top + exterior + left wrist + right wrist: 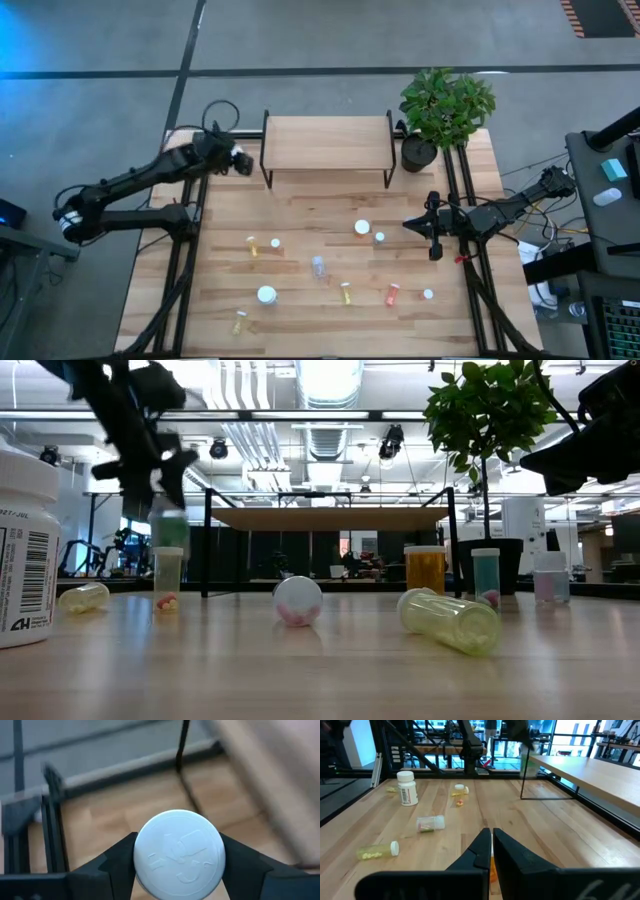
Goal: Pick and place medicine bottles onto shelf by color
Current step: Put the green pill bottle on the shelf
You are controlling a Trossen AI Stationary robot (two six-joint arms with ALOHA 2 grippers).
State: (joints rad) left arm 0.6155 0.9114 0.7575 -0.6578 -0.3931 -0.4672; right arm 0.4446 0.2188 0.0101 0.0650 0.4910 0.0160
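The left gripper (177, 857) is clamped on a round white-capped bottle (179, 854), held in the air beside the left end of the low wooden shelf on black legs (327, 143). The right gripper (434, 240), fingers together, waits over the bench's (300, 225) right side.

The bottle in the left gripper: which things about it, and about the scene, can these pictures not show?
- Bottle body and colour: left wrist view shows only its white cap; low view blurs it.
- Left gripper: high view, too small to show the grip.
- Shelf top: low view sees it edge-on.
- Right gripper shut; an orange thing beneath is mostly hidden.
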